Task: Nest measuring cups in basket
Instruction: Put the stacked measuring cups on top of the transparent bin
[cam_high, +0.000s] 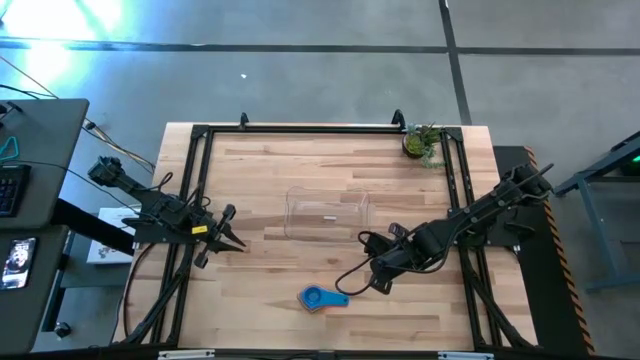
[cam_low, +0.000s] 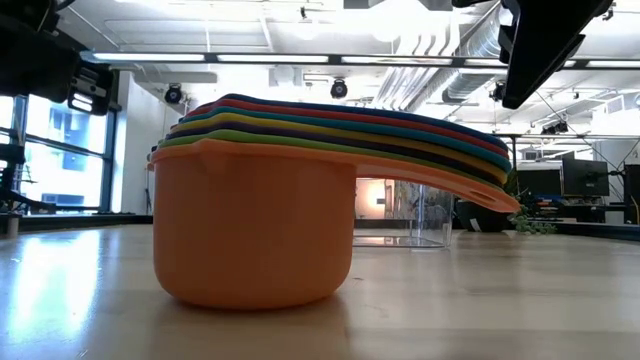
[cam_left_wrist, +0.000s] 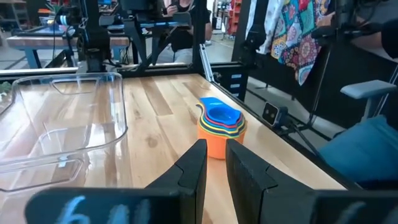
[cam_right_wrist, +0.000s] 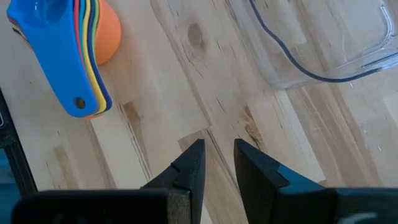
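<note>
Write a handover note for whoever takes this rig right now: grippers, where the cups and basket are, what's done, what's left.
Left gripper: empty, jaws slightly apart, over the table left of the basket.
Right gripper: empty, jaws slightly apart, just right of the measuring cups.
Cups: already nested in one stack, blue on top, orange at the bottom, standing on the table near the front edge, outside the basket.
Basket: mid-table, nothing in it.
Done: nesting.
Left: pick up the stack and set it in the basket.

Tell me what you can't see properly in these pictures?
- Stack of cups: in the low view the orange outer cup hides the others, only rims show; from above only the blue top one shows.
- Basket: low view, mostly behind the stack.
- Basket: left wrist view, cut off by the edge.
- Plant: high view, too small for detail.
</note>
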